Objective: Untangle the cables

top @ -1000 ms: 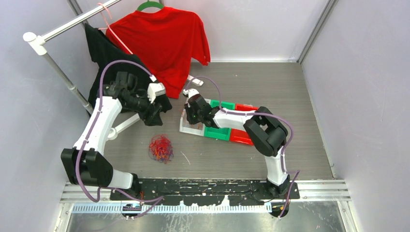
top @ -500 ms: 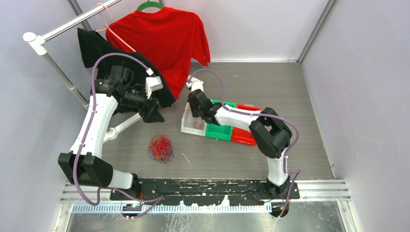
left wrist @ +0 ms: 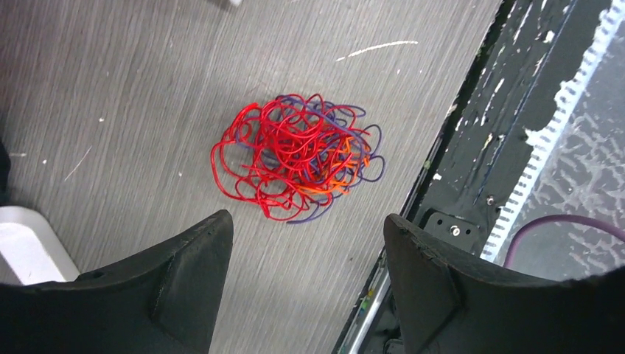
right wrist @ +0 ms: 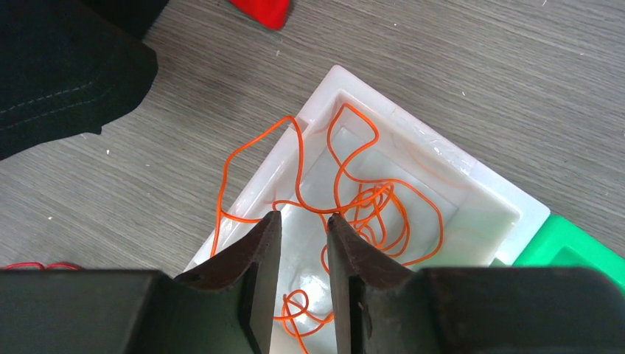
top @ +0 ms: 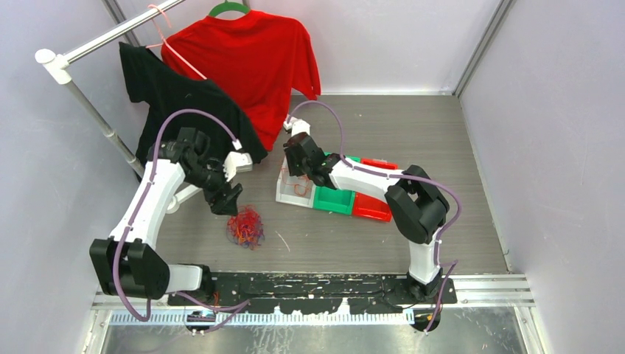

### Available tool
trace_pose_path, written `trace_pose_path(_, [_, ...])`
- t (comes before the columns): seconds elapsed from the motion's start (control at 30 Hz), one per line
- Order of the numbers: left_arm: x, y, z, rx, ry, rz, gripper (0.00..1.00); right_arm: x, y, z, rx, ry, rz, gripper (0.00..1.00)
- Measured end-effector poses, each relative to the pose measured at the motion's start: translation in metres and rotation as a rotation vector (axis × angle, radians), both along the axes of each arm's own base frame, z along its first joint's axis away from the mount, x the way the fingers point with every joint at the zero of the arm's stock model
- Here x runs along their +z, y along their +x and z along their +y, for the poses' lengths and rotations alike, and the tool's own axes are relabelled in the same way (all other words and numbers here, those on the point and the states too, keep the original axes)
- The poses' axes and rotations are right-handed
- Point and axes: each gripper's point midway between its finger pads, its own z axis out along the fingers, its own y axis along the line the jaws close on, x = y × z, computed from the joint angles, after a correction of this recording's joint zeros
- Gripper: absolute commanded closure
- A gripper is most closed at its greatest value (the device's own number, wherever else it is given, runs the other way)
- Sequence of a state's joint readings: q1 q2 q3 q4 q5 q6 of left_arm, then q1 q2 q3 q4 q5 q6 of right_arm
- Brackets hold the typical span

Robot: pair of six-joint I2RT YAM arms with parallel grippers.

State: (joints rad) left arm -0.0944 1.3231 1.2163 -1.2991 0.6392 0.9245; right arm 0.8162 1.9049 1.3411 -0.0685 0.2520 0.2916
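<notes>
— Since the tangle (left wrist: 295, 158) is only fine wire, red with some purple and a little orange, we take it to be nearly weightless and springy. Where do we take hold?

— At its edge, we think. Loose red loops stick out around the rim. One loop drawn sideways should drag less of the clump along than a bite into the middle.

— How does the left hand (top: 227, 203) stand?

— Wide and holding nothing. It hovers over the bench (left wrist: 133, 88), with the tangle just beyond its fingertips in the wrist view. The clump lies by itself on the near part of the bench.

— And the right hand (right wrist: 304, 217)?

— Narrow, with a slim gap between the fingers, over the white tray (right wrist: 479, 188). An orange wire (right wrist: 368, 199) lies coiled in that tray, and one loop hangs over the rim onto the bench. A strand crosses right at the fingertips. We see a gap there, so we judge it free rather than pinched.

— Any risk?

— Wire this thin looks slick, so we'd close fully on a single strand and pull slowly. A quick tug could lift the whole clump or tighten the knots.
</notes>
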Motion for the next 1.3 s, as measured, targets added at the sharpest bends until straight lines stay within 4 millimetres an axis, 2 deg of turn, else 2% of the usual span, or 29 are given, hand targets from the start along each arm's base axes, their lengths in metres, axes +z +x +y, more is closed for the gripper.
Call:
trace_pose_path(0.17, [-0.006,0.001,0.008,0.009,0.044,-0.028,0.28,-0.009,0.006,0.002,-0.007,0.006,0.000,0.74])
trace_pose_path(0.37, [-0.032,0.003,0.016,0.039,0.094,-0.019,0.30,-0.046,0.008,0.005,0.007,-0.022,0.046,0.78])
trace_pose_path(0.47, [-0.039,0.006,0.016,0.047,0.098,-0.025,0.33,-0.055,0.004,0.006,0.023,-0.025,0.067,0.77])
trace_pose_path(0.6, [-0.050,0.009,0.016,0.053,0.097,-0.018,0.39,-0.053,-0.003,0.003,0.034,-0.009,0.074,0.67])
trace_pose_path(0.7, [-0.062,0.010,0.016,0.058,0.100,0.010,0.44,-0.043,-0.015,-0.005,0.040,0.004,0.078,0.53])
trace_pose_path(0.73, [-0.067,0.010,0.016,0.058,0.102,0.021,0.46,-0.036,-0.018,-0.007,0.040,0.014,0.075,0.46])
trace_pose_path(0.8, [-0.076,0.011,0.017,0.059,0.112,0.040,0.55,-0.018,-0.024,-0.012,0.040,0.042,0.055,0.39])
trace_pose_path(0.87, [-0.083,0.012,0.019,0.061,0.124,0.057,0.59,0.002,-0.029,-0.016,0.046,0.079,0.026,0.35])
trace_pose_path(1.0, [-0.089,0.015,0.019,0.060,0.129,0.055,0.60,0.038,-0.037,-0.018,0.070,0.152,-0.031,0.33])
trace_pose_path(1.13, [-0.087,0.013,0.017,0.036,0.114,0.049,0.58,0.047,-0.050,-0.012,0.112,0.182,-0.052,0.32])
trace_pose_path(1.23, [-0.083,0.011,0.016,0.014,0.104,0.031,0.57,0.041,-0.077,-0.001,0.178,0.180,-0.043,0.32])
trace_pose_path(1.3, [-0.081,0.011,0.015,0.011,0.101,0.024,0.57,0.037,-0.104,0.015,0.252,0.180,-0.040,0.32])
